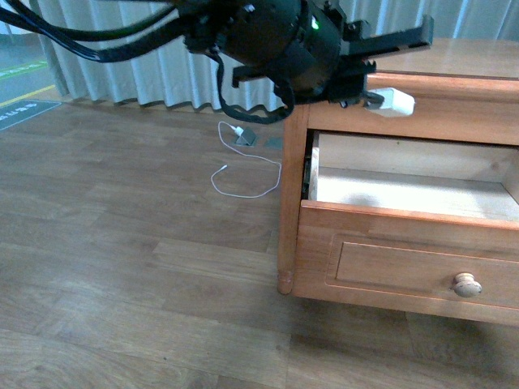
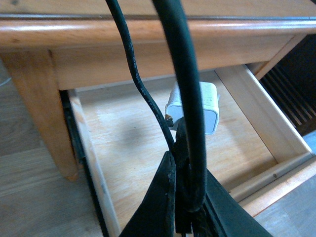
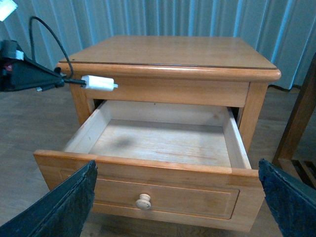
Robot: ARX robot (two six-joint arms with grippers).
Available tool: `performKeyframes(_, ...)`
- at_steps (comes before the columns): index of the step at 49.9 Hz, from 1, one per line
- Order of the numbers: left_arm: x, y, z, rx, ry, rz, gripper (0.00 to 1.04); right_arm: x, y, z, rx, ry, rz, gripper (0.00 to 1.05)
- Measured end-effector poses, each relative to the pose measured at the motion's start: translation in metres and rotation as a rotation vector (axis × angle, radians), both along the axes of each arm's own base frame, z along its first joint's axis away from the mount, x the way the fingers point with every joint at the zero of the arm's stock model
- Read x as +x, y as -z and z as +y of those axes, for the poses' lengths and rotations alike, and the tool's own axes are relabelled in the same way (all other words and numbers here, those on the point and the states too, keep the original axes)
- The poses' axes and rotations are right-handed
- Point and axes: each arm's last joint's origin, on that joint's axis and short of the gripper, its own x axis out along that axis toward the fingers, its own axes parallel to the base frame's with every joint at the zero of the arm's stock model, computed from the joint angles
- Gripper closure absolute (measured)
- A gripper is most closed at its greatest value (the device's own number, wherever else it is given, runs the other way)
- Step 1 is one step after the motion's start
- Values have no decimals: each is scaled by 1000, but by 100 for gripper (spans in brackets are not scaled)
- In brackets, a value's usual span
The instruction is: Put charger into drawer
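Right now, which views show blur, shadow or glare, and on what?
Front view: the left arm, close to the lens, is dark and soft; the charger is clear; a faint shadow lies on the drawer floor. Left wrist view: the thick black cable is blurred, and glare streaks the top edge of the cabinet. Right wrist view: even light, one soft shadow in the drawer.

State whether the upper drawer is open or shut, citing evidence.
Open: the drawer is pulled out, its pale interior exposed and empty.

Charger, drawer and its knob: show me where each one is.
charger (image 3: 98,82), right wrist view, middle of the white block.
drawer (image 3: 163,143), right wrist view, bare wooden floor inside.
knob (image 1: 466,284), front view, centre of its round face.
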Motion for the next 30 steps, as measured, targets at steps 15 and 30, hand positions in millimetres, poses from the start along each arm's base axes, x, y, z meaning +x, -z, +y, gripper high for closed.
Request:
performKeyframes(15, 21, 28, -38, 36, 77, 23, 90, 0, 0, 0, 0, 0, 0, 8)
performKeyframes(30, -8, -24, 26, 69, -177, -151, 24, 0, 0, 0, 0, 0, 0, 8)
